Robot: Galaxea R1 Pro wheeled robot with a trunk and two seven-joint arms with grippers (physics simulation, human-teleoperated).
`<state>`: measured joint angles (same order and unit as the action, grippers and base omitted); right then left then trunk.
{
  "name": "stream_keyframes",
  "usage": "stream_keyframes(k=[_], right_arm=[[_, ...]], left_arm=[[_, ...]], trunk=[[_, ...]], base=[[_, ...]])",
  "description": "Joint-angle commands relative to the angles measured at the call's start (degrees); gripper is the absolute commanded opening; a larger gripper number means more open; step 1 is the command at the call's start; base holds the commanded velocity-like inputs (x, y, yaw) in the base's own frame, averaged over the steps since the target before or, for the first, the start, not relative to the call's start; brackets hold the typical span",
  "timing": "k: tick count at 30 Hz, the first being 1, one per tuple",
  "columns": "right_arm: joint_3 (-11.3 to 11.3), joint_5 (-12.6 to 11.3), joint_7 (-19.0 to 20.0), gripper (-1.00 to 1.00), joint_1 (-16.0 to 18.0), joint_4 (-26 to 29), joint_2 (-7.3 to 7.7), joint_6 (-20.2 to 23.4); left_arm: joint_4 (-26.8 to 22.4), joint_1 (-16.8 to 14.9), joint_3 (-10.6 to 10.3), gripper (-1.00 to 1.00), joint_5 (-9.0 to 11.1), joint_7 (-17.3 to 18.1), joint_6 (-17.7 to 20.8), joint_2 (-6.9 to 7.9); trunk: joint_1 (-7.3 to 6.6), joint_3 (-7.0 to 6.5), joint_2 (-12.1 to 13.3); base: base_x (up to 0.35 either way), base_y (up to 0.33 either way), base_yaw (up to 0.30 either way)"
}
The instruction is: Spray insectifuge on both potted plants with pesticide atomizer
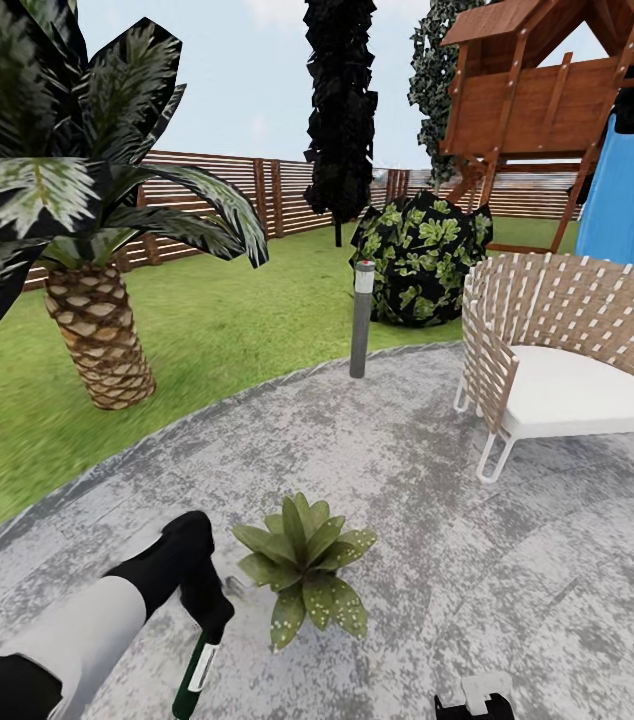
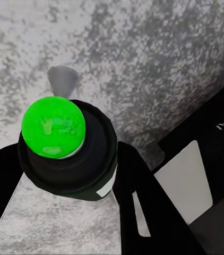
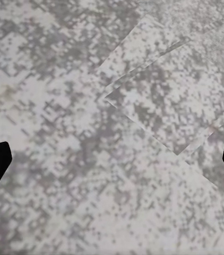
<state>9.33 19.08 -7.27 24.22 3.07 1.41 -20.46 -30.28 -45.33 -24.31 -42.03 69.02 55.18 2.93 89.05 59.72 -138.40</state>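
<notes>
Green atomizer [image 1: 195,676] in L gripper [image 1: 212,622], by plant [image 1: 302,570]

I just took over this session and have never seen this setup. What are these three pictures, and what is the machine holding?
They come from a simulated two-armed wheeled robot. The big picture is from its head camera, looking down over a grey paved patio, with a palm, a lamp post, a woven chair and a playhouse with a blue slide around it. The left gripper is shut on the pesticide atomizer, a dark green bottle, beside a potted plant. The left wrist camera looks along the bottle, which sits between the black jaws. The right wrist camera shows bare paving between its open jaws, nothing held.
</notes>
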Motion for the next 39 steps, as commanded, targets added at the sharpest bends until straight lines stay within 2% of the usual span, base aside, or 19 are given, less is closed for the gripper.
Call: stream_keyframes(k=[1, 9, 13, 15, 24, 32, 34, 37, 39], right_arm=[[0.42, 0.61, -0.20, 1.00, 0.04, -0.08, -0.01, -0.20], [0.42, 0.61, -0.20, 1.00, 0.04, -0.12, -0.01, -0.20], [0.42, 0.61, -0.20, 1.00, 0.04, -0.14, -0.01, -0.20], [0.42, 0.61, -0.20, 1.00, 0.04, -0.15, -0.01, -0.20], [0.42, 0.61, -0.20, 1.00, 0.04, -0.17, -0.01, -0.20], [0.42, 0.61, -0.20, 1.00, 0.04, -0.16, -0.01, -0.20], [0.42, 0.61, -0.20, 1.00, 0.04, -0.17, -0.01, -0.20], [0.42, 0.61, -0.20, 1.00, 0.04, -0.17, 0.08, -0.20], [0.42, 0.64, -0.20, 1.00, 0.04, -0.17, 0.20, -0.20]], left_arm=[[-0.12, -0.02, -0.13, -1.00, -0.47, 0.25, 0.29, -0.08], [-0.07, 1.54, 1.17, -1.00, -0.34, -2.42, 0.19, 0.40], [-0.12, 1.56, 5.40, -1.00, -0.41, -3.00, 0.15, 0.47], [-0.13, 1.56, 6.29, -1.00, -0.42, -3.20, 0.00, 0.51], [-0.58, 1.56, 5.97, -1.00, -1.03, -3.56, -0.16, 0.41], [-0.30, 1.49, 5.68, -1.00, -1.29, -3.54, -0.15, 0.33], [-0.38, 1.09, 5.73, -1.00, -2.78, -3.51, -0.09, 0.33], [-0.46, 0.76, 5.82, -1.00, -7.44, -3.20, 0.05, 0.03], [-0.44, 0.72, 5.84, -1.00, -9.32, -3.07, 0.13, -0.22]], trunk=[[-0.01, 0.05, -0.02], [-0.01, 0.05, -0.02], [-0.01, 0.05, -0.02], [-0.01, 0.05, -0.02], [-0.01, 0.05, -0.02], [-0.01, 0.05, -0.02], [-0.01, 0.05, -0.02], [-0.01, 0.05, -0.02], [-0.01, 0.05, -0.02]], base=[[0.000, 0.000, 0.000], [0.000, 0.000, -0.001], [-0.068, 0.199, -0.204], [0.039, 0.291, -0.275], [0.079, 0.302, -0.283], [-0.149, 0.284, -0.223], [-0.159, 0.277, -0.107], [-0.010, 0.288, -0.024], [0.160, 0.259, -0.006]])
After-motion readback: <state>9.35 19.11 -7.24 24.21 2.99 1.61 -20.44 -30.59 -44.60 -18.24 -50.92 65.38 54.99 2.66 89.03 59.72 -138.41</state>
